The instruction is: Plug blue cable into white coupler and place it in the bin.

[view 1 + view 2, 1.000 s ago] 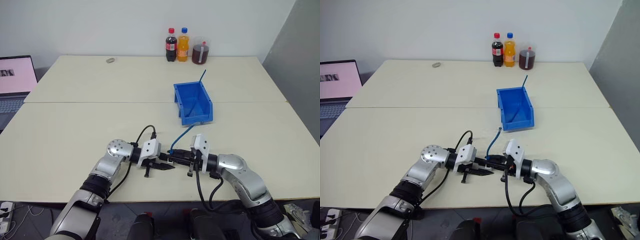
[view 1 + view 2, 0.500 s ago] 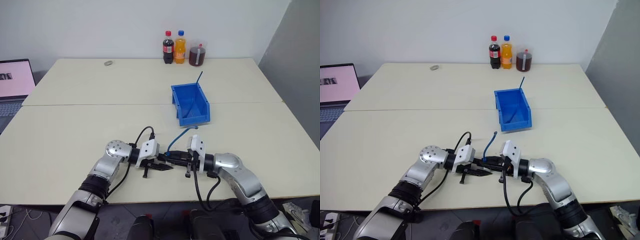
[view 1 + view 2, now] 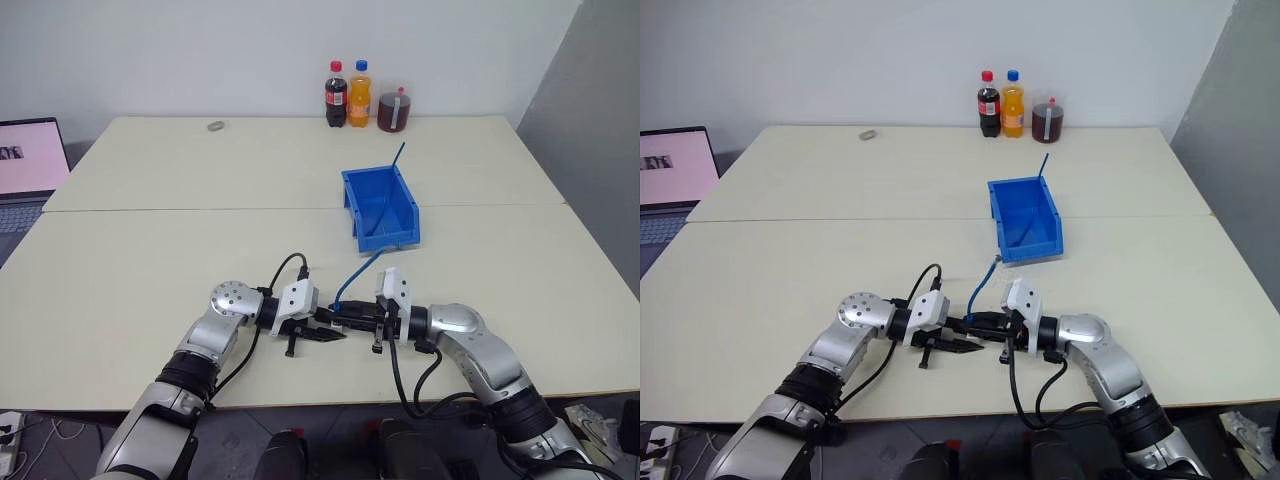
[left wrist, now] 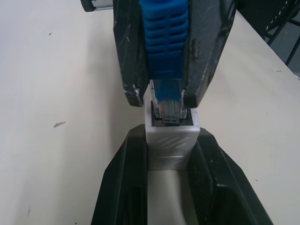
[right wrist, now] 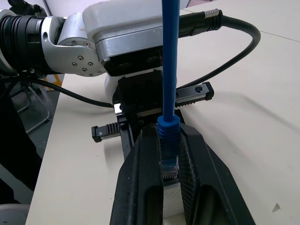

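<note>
Light-blue flexible cable (image 4: 165, 49), clamped in the right hand (image 4: 164, 101), sits partway inside the small white plastic coupler (image 4: 172, 137) gripped by the left hand (image 5: 169, 187), needing a straight final push.

How deep the blue cable (image 4: 165, 56) plug sits inside the white coupler (image 4: 171, 140) can be seen: only partway. The right end effector (image 4: 164, 96) hides the cable's boot sides; the cable's far end is too small.

Coupler (image 4: 171, 140): you see white plastic, ribbed, matt.
Cable (image 5: 169, 61): smooth blue sheath; ribbed boot, clear plastic plug.
Left gripper (image 4: 171, 187): your fingers look black, scuffed, dull plastic.
Table (image 3: 150, 260): cream, matt, lightly speckled.
Bin (image 3: 380, 205): glossy blue plastic.
</note>
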`<state>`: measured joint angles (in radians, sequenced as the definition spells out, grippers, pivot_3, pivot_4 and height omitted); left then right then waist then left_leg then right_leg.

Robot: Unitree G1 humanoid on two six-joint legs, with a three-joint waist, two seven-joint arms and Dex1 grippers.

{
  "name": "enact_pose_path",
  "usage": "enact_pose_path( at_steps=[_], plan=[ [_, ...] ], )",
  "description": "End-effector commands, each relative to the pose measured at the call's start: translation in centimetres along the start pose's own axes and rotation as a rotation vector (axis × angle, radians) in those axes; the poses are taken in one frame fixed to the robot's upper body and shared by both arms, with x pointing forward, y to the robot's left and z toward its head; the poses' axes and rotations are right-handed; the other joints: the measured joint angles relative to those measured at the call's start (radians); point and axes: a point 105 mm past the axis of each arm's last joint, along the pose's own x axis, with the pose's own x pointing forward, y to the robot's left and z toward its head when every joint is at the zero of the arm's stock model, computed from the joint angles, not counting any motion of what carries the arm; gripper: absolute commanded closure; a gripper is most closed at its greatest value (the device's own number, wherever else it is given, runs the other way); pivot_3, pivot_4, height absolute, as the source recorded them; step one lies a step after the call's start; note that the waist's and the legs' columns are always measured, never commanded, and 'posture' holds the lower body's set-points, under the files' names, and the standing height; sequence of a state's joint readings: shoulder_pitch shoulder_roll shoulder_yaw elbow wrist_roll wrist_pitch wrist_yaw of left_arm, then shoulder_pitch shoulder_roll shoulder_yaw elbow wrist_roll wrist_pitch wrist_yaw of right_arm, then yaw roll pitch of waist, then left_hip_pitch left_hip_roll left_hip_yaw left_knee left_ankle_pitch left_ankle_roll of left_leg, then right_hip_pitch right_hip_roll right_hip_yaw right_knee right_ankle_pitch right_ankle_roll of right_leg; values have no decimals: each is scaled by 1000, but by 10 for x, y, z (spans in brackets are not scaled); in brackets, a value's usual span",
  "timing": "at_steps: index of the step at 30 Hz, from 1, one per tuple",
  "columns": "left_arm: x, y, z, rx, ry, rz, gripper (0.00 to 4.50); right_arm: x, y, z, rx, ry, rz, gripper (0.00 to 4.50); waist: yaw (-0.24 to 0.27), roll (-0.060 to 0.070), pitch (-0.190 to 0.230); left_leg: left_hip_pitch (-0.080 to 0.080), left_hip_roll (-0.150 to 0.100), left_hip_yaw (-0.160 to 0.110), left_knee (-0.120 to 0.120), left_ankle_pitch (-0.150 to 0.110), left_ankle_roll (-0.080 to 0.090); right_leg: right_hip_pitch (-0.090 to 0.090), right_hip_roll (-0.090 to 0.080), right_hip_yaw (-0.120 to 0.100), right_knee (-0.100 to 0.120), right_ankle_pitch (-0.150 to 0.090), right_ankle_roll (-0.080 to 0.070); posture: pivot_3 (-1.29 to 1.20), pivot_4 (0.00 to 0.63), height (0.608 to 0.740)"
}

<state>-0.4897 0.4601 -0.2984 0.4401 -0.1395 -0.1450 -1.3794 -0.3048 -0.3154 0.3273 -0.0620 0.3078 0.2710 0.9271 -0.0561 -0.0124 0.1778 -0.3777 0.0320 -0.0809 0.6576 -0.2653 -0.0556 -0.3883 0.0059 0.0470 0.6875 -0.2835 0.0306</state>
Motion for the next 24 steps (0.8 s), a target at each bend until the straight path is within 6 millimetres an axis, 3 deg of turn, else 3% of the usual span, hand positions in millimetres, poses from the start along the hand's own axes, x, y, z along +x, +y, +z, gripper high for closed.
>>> enact_pose_path(
  at_steps=[1, 9, 24],
  plan=[
    [-6, -11, -23, -76, 76, -20, 3708, -2, -5, 3, -40, -28, -34, 4333, -1, 0, 0, 0, 0, 0, 0, 0, 0, 0, 0, 0, 0, 0, 0, 0, 150, 740],
    [-6, -12, -23, -78, 77, -24, 3708, 2, -6, 0, -107, -72, -84, 4333, -2, 0, 0, 1, 1, 0, -2, 0, 0, 0, 1, 1, 0, 0, 0, 0, 150, 740],
    [-7, -13, -23, -80, 77, -24, 3708, 1, -1, -29, -150, -21, -64, 4335, -3, 0, 0, 12, 2, 1, -13, 0, 0, 4, 2, 2, -2, -2, -3, 0, 150, 740]
  ],
)
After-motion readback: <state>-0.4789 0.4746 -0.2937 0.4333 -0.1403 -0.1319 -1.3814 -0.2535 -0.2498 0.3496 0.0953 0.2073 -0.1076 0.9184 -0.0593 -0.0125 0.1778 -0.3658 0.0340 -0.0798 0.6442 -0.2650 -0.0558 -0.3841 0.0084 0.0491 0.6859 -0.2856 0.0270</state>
